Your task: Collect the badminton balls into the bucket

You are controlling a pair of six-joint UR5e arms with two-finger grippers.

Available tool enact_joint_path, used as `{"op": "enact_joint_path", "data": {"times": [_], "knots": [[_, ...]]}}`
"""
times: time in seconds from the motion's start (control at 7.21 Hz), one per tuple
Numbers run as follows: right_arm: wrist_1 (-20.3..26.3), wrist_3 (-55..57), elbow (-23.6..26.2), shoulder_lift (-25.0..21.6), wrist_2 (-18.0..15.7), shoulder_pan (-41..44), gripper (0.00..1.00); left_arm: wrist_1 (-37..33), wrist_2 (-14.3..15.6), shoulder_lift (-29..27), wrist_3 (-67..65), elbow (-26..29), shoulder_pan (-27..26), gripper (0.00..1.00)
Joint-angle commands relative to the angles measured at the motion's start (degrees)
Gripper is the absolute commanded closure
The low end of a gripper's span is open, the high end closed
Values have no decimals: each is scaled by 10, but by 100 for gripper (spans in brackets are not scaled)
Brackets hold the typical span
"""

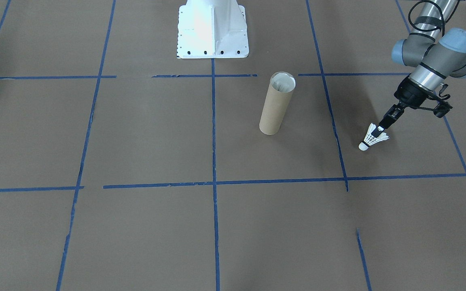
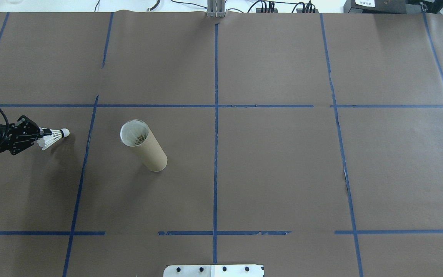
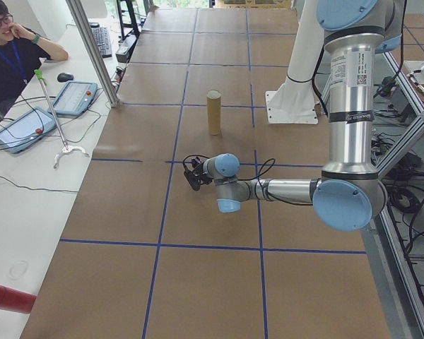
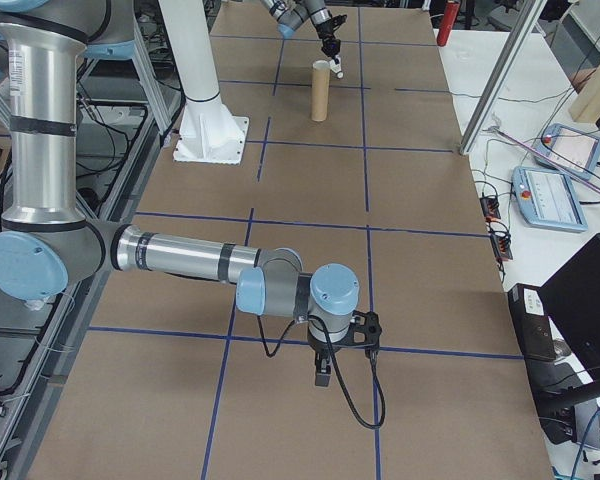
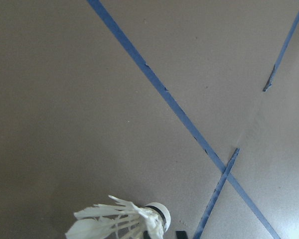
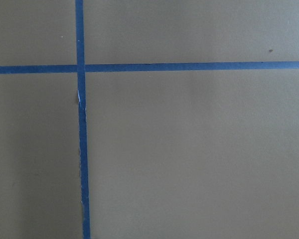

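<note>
Shuttlecock (image 1: pixel 372 138), feather-light and easily crushed, is pinched at its skirt by the left gripper (image 1: pixel 380 130), with the tube (image 1: pixel 276 104) at nine o'clock in the front-facing view.

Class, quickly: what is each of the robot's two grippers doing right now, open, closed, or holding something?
Left gripper: closed on the shuttlecock, gripping its feather end.
Right gripper: seen only from the side camera, so open or closed cannot be told.

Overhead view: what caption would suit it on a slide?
Left gripper holds a shuttlecock beside the upright cardboard tube.
</note>
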Motion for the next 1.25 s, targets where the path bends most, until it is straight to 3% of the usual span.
{"op": "enact_joint_path", "data": {"times": [0.0,0.14,0.42,0.69,1.11], "knots": [[0,0,0,0,0,0,0,10,-46,7,0,-32,-2,100],[0,0,0,0,0,0,0,34,-80,6,0,-52,-4,100],[0,0,0,-1,0,0,0,153,-131,6,47,-134,-2,100],[0,0,0,0,0,0,0,400,-141,1,179,-259,-10,100],[0,0,0,0,0,0,0,626,-140,-18,253,-397,-10,100]]}}
